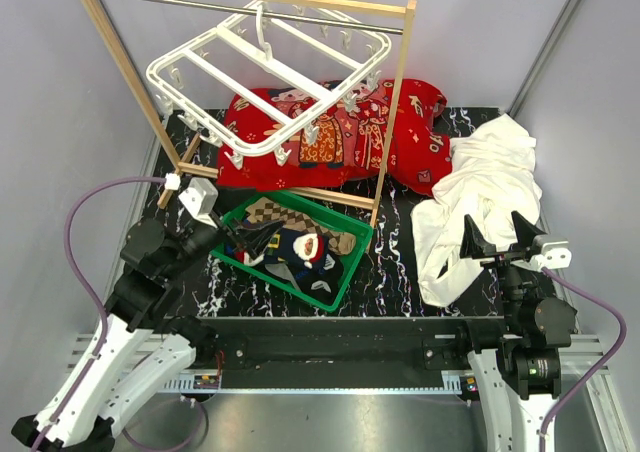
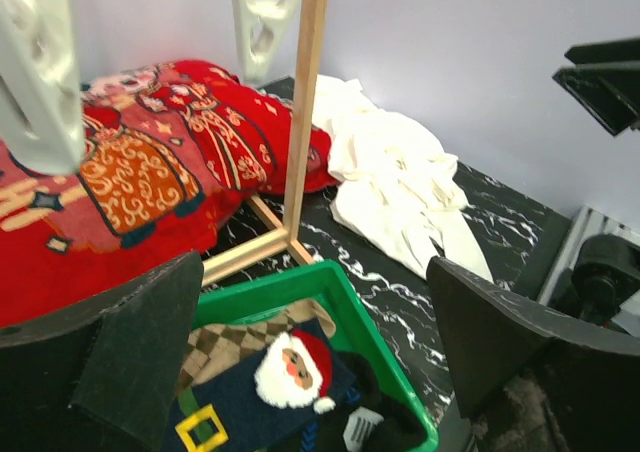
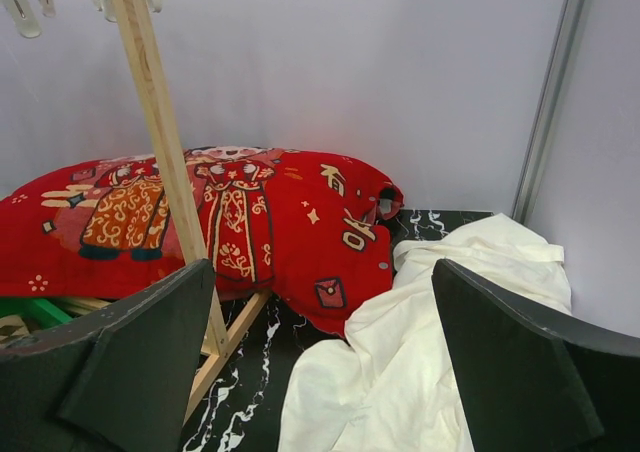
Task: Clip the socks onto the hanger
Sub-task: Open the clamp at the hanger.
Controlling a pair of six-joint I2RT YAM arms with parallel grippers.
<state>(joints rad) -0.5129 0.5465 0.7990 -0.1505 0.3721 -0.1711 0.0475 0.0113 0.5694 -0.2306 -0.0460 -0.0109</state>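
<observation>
Presently, the small patterned socks [image 1: 300, 250] lie heaped in the green plastic basket [image 1: 352, 270], at 6 o'clock from the white slatted plastic hanger [image 1: 265, 82]. The left gripper [image 1: 238, 238], jaws wide and empty, is at the basket's 9 o'clock rim. The right gripper [image 1: 494, 224], jaws wide and empty, is at 3 o'clock, over the crumpled white cloth [image 1: 490, 172].

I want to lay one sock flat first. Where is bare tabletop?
Bare tabletop lies between the green basket and the white cloth, plus a narrow strip before the basket. The back is crowded: red cloth, rack legs, hanger overhead.
</observation>
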